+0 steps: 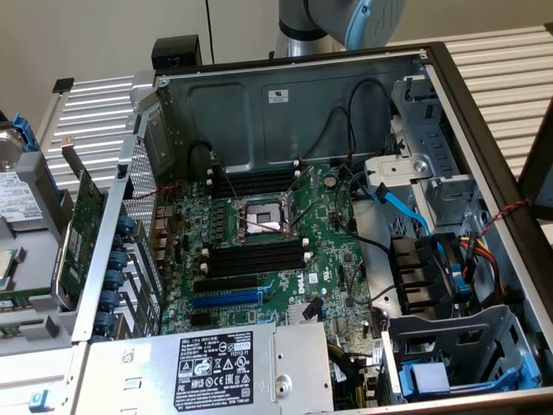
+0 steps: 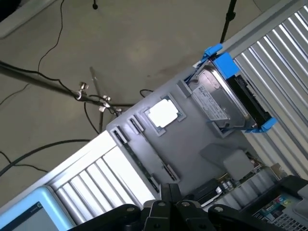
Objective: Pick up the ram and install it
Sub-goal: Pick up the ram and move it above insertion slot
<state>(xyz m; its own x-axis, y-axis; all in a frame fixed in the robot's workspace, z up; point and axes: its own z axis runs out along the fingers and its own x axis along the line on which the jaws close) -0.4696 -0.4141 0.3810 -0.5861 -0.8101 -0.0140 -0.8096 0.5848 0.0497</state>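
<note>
Grey plastic parts tray (image 2: 192, 149) lies beneath the closed, empty gripper (image 2: 171, 192). A dark ram stick (image 2: 211, 189) seems to rest at the tray's edge, unpicked. Black motherboard memory slots (image 1: 257, 257) stand empty.

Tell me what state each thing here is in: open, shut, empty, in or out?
Case: open, side off.
Memory slots: look empty.
Gripper: shut.
Silver chip: lying in a recess of the gray tray.
Hard drive: held in blue caddy.
Green card: outside the case.
</note>
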